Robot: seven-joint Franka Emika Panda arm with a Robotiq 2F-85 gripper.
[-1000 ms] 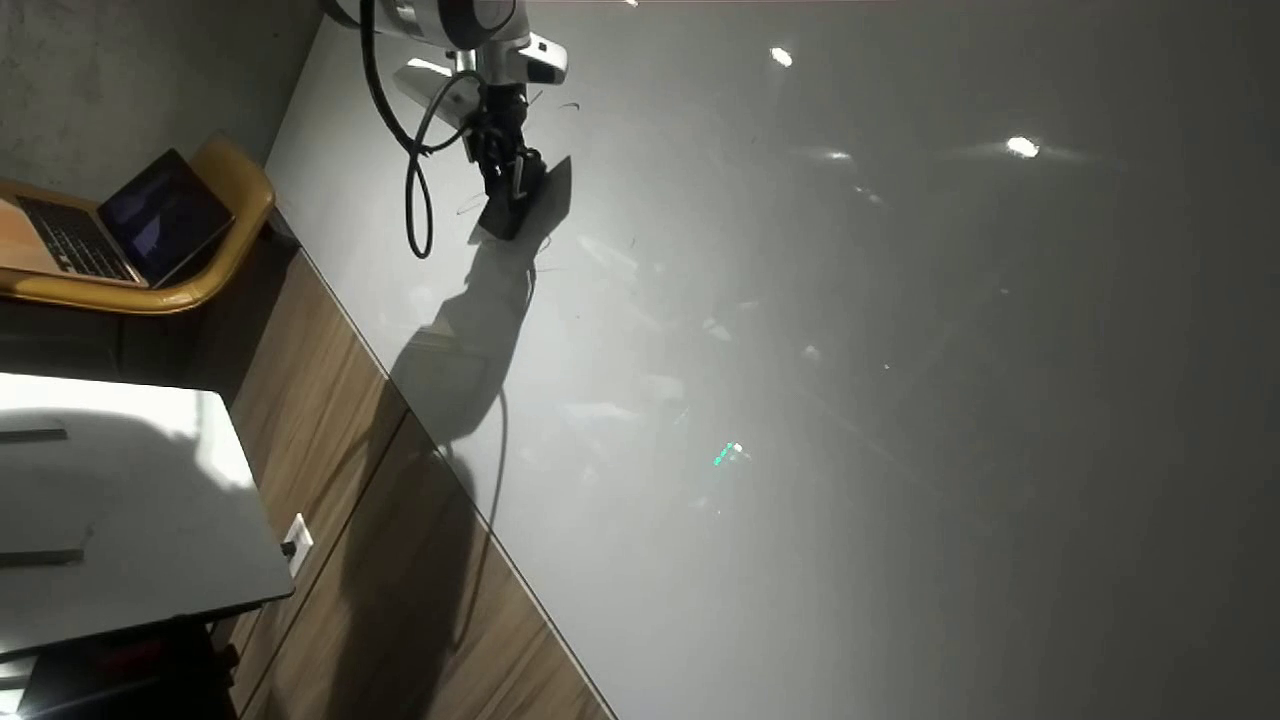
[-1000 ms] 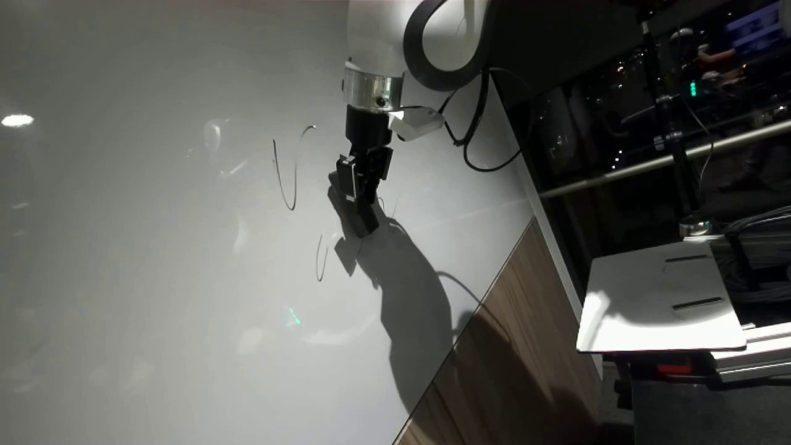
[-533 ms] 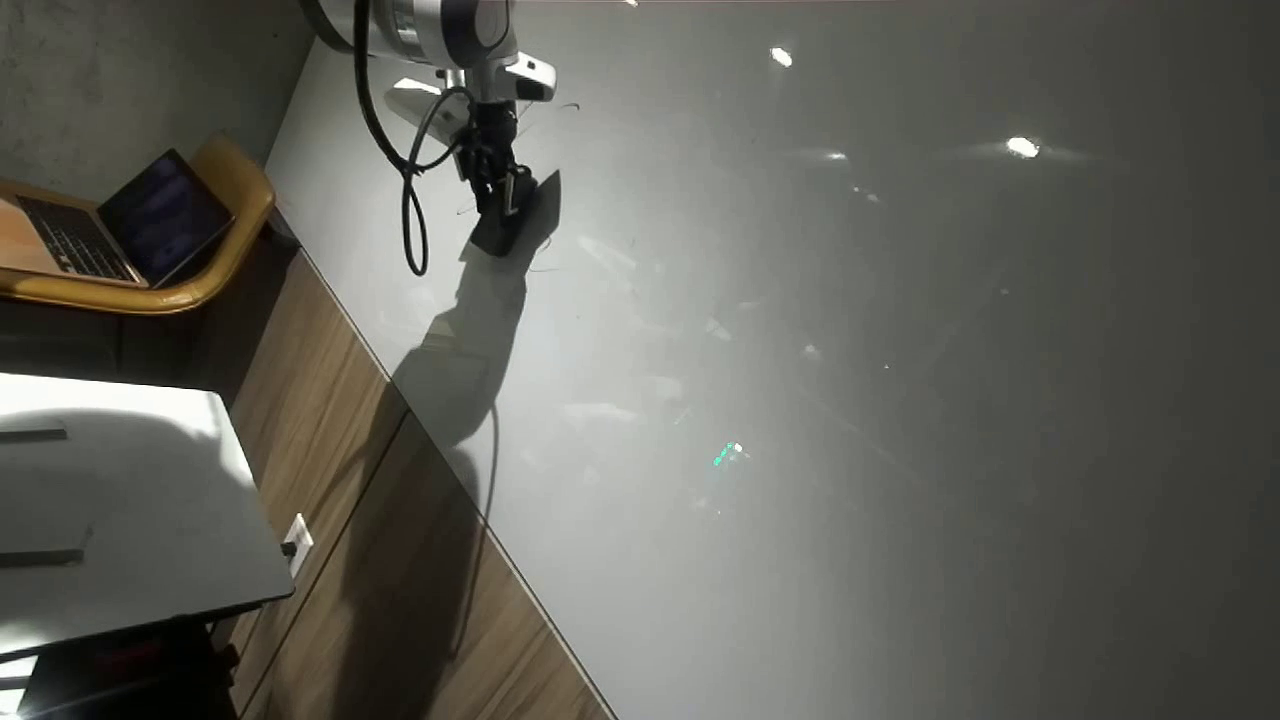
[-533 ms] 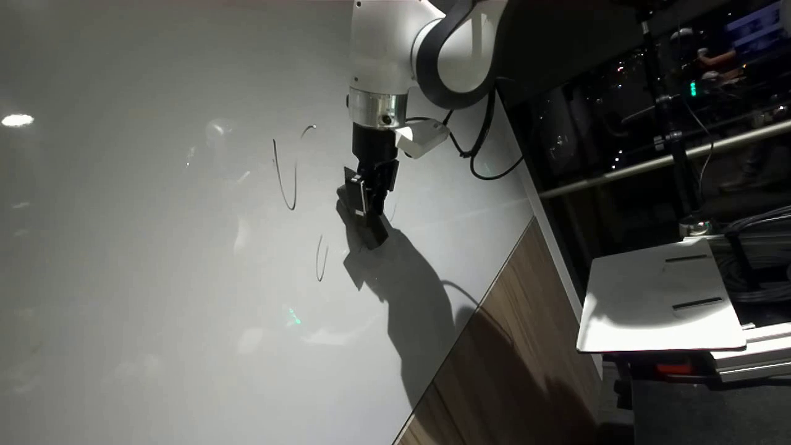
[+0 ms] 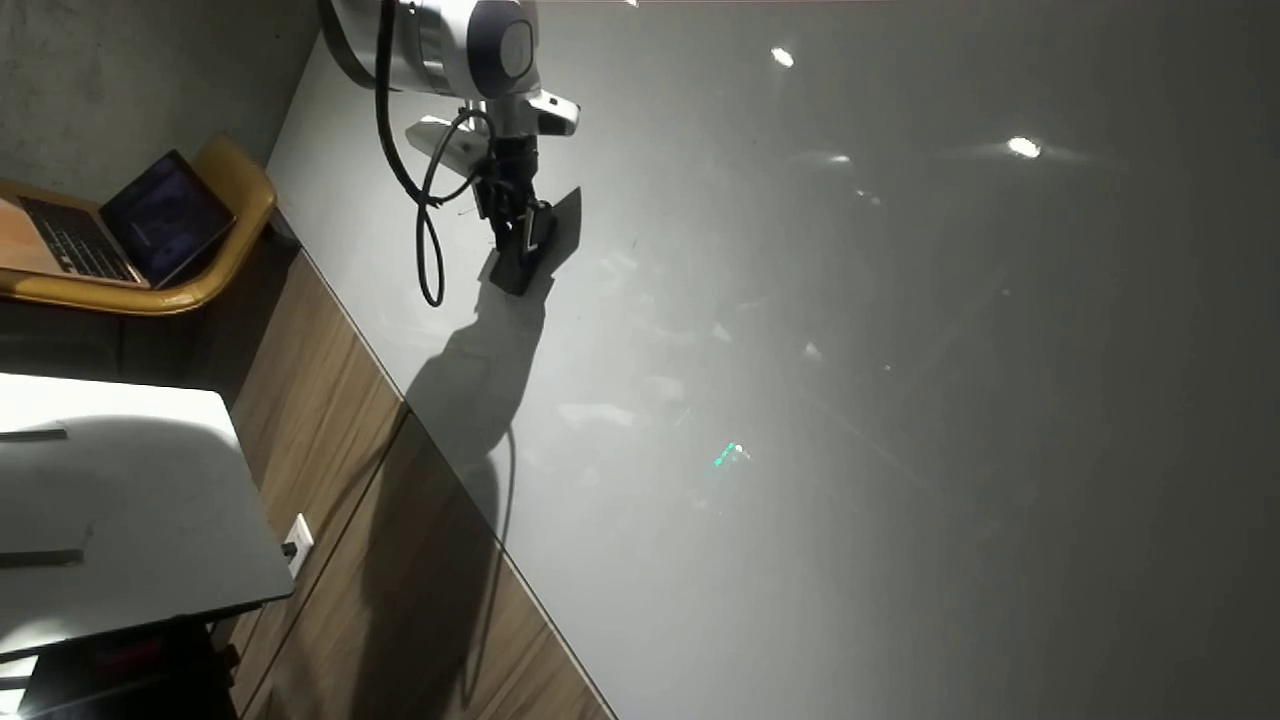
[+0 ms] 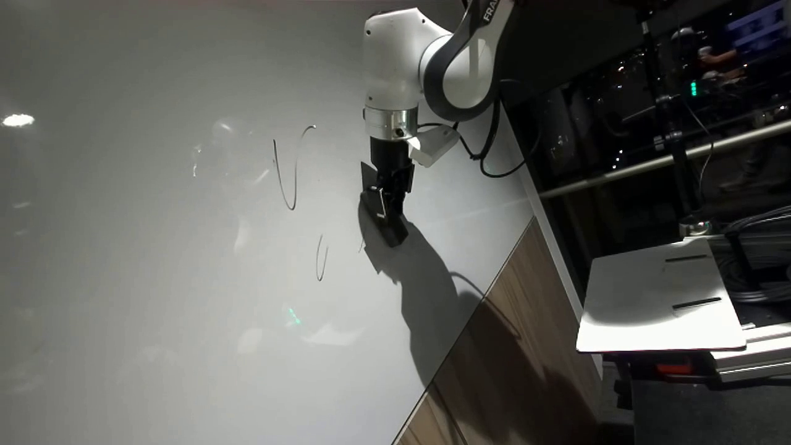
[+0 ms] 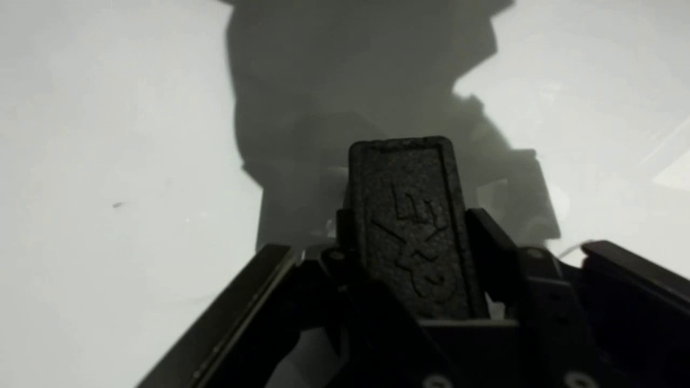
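Glossy whiteboard [image 6: 154,259] fills an exterior view from its left edge, with bright glare [image 6: 17,120] high up on it. Going rightward across the board, I come to a tall hooked pen stroke [image 6: 280,179], then, lower down, a small narrow stroke [image 6: 318,266] shaped like a U.

To the right of both, nearer the small one, is my gripper [image 7: 415,237], at the end of the white Franka arm [image 6: 395,62]. Its fingers [image 7: 490,253] are pinching a black board eraser [image 7: 404,172] by its long sides; the wrist view shows the block between them, a moulded design on the face turned to the camera. The eraser is at the board, slanted in the exterior view, its shadow [image 6: 426,296] spreading down and to the right. I cannot tell whether its whole underside meets the surface.

Farther right, a wood-grain panel [image 6: 531,278] joins the board along a slanting seam, followed by a pale slotted plate [image 6: 642,303], with a pale rail [image 6: 618,173] above it against a dark background.

I take the step in hand to be wiping, with both strokes not yet rubbed out. As I judge it, my next move calls for a firm pinch, the eraser flat with even pressure, and a sweep leftward in that view, over the small stroke first, then the tall one.
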